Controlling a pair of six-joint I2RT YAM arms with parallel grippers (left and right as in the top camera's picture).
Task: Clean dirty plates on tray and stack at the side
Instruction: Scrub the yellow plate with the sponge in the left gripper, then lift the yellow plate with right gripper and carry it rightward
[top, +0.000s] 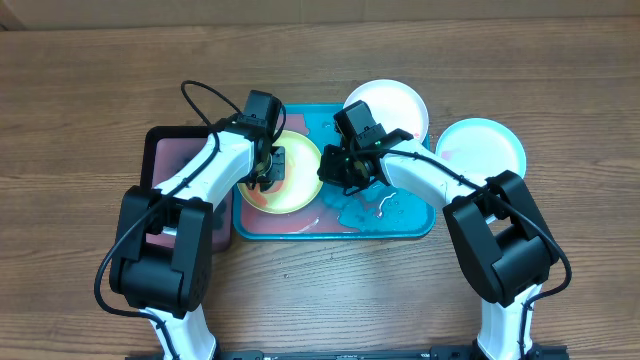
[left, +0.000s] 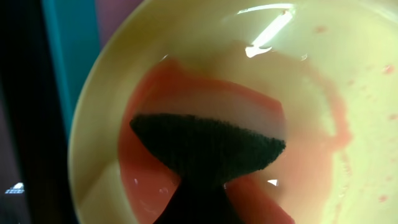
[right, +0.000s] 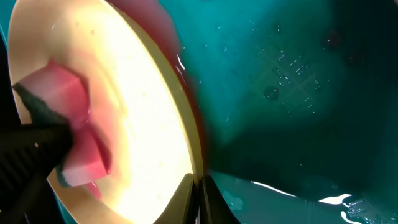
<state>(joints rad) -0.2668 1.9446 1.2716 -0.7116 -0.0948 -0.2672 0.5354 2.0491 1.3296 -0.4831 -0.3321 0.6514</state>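
Observation:
The yellow-green plate lies in the left half of the teal tray, with red smears and pink liquid on it. My left gripper is shut on a pink sponge with a dark scrub face and presses it on the plate. My right gripper is shut on the plate's right rim; the plate looks tilted up off the tray floor. The white plate sits at the tray's far right corner. The light blue plate lies on the table to the right.
A smaller black tray with a pinkish inside stands left of the teal tray, under my left arm. Wet puddles lie on the teal tray floor. The wooden table surrounds everything.

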